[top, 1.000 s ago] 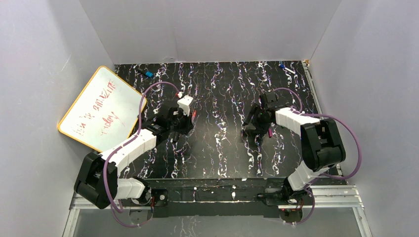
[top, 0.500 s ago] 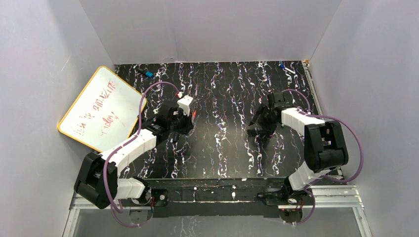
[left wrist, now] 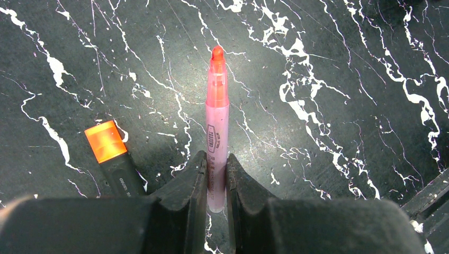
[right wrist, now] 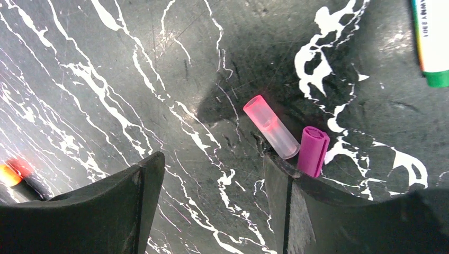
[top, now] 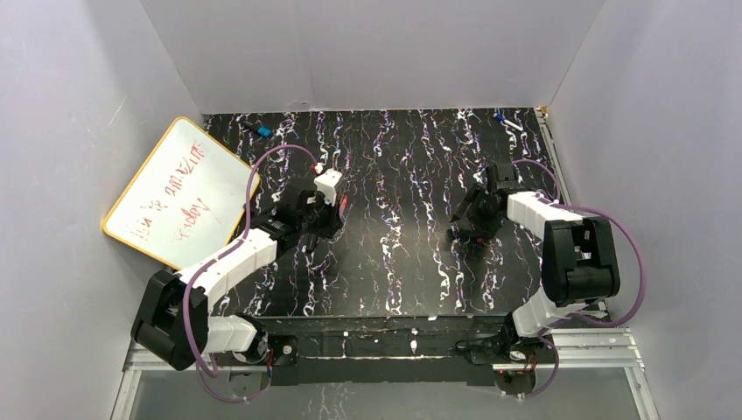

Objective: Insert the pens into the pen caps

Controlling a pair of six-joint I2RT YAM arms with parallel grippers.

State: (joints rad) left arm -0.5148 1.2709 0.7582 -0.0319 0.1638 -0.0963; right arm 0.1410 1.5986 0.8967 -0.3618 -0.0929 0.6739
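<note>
Now, a pink pen (left wrist: 217, 116) is held at left, two caps loose at right, on a black table (top: 394, 262).
Left gripper (left wrist: 216, 159) is clamped on the pen's near end, tip pointing far. Right gripper (right wrist: 212, 174) stands wide, holding nothing, just beside a clear pink cap (right wrist: 271, 127) and a magenta cap (right wrist: 313, 151). Caps look light, smooth, likely to roll; pinch across the sides.

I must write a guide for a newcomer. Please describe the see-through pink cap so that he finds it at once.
Find the right gripper over the black marbled table. Two short caps lie by one of its fingers. The see-through pink cap is pale and longer; the purple cap next to it is solid.
</note>
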